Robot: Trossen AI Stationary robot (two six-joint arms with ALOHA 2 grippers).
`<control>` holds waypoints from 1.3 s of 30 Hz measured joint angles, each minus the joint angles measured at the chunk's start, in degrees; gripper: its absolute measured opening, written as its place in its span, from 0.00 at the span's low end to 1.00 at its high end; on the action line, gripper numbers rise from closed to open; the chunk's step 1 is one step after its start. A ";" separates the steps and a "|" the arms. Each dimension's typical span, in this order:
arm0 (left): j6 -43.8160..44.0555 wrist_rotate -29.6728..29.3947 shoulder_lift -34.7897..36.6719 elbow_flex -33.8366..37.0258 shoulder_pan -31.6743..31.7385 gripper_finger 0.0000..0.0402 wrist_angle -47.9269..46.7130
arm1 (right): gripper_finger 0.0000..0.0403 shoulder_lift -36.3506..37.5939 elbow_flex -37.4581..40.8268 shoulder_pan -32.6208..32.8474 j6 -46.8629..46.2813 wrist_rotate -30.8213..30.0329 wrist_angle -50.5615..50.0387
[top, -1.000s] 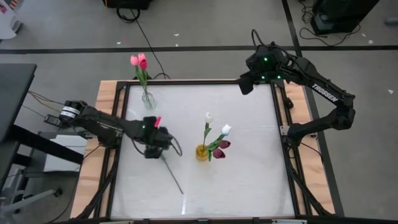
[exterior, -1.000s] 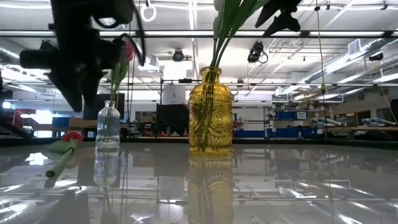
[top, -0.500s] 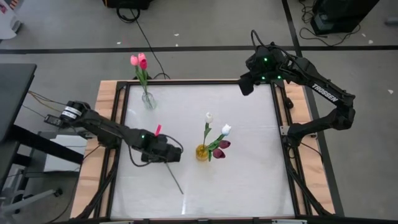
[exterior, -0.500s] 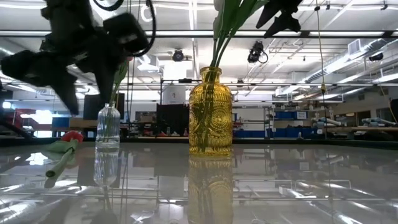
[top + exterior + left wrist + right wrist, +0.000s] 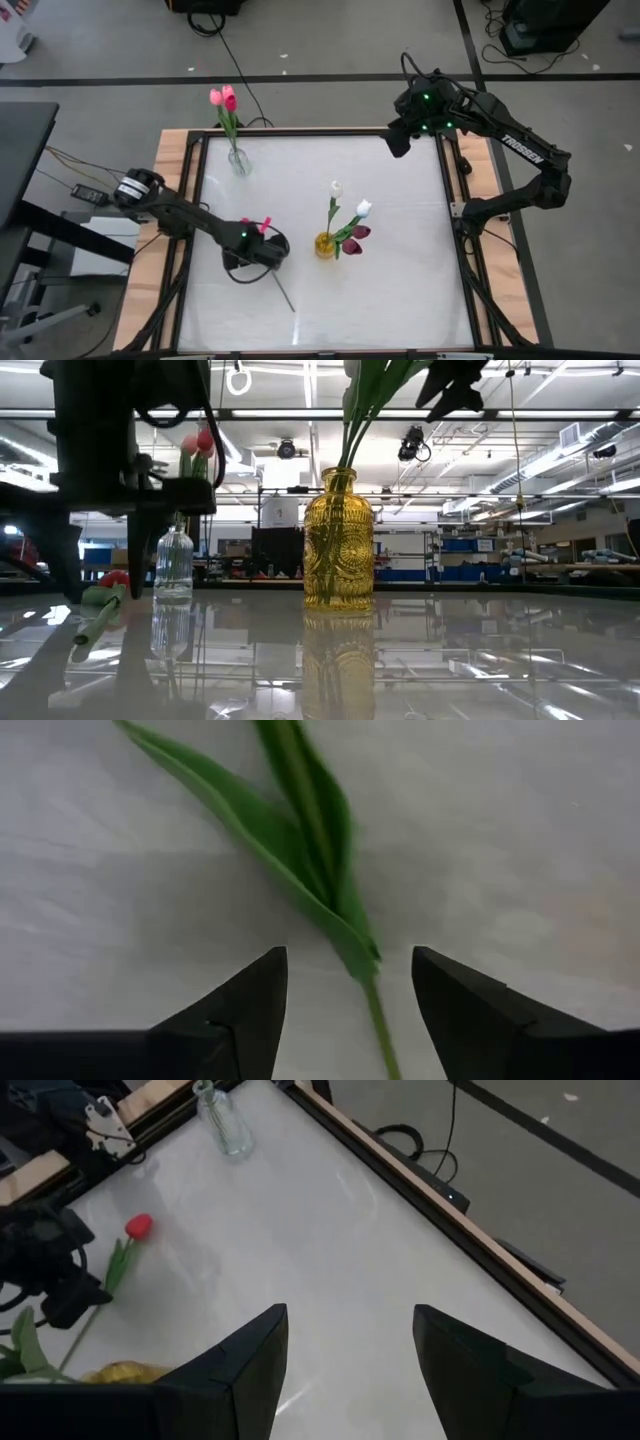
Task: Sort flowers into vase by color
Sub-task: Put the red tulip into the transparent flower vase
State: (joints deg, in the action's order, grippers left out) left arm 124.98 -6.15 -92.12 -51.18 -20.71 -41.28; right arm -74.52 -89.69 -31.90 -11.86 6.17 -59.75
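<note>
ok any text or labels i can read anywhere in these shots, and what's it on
"TROSSEN": white letters on the forearm of the right arm, in the high view.
Nothing else can be read. The yellow vase has an embossed pattern, no letters. The clear vase has no label. Signs in the room behind the table are too small to read.

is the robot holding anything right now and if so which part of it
Nothing is held. The left gripper is open, its fingers on either side of the red flower stem lying on the table. The right gripper is open and empty near the far edge.
</note>
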 joint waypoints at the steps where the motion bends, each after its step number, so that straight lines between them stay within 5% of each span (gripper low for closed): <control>1: 0.37 0.00 -0.73 0.00 0.00 0.55 -0.05 | 0.56 0.00 0.00 0.02 0.04 0.05 -0.22; 8: 1.72 1.19 -2.93 -0.30 0.80 0.47 -0.41 | 0.56 0.00 0.00 0.00 1.62 0.07 -2.14; 20: 0.55 0.35 -3.06 -0.17 2.52 0.05 -1.07 | 0.56 0.00 0.00 0.00 1.99 -0.04 -1.76; 26: 0.28 -1.53 -2.06 -0.19 1.96 0.02 -1.41 | 0.56 0.00 0.00 0.02 1.62 -0.04 -1.79; 34: -1.85 -15.18 6.96 -0.50 1.19 0.02 -7.59 | 0.56 0.00 0.00 0.02 1.55 -0.04 -2.03; 39: -14.79 -28.19 16.40 -0.55 3.16 0.02 -9.17 | 0.56 0.00 0.00 0.00 1.32 0.03 -2.11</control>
State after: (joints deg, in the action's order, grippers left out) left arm 110.19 -34.34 -75.72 -51.72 -17.55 -50.45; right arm -74.52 -89.69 -31.90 -10.54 6.20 -61.86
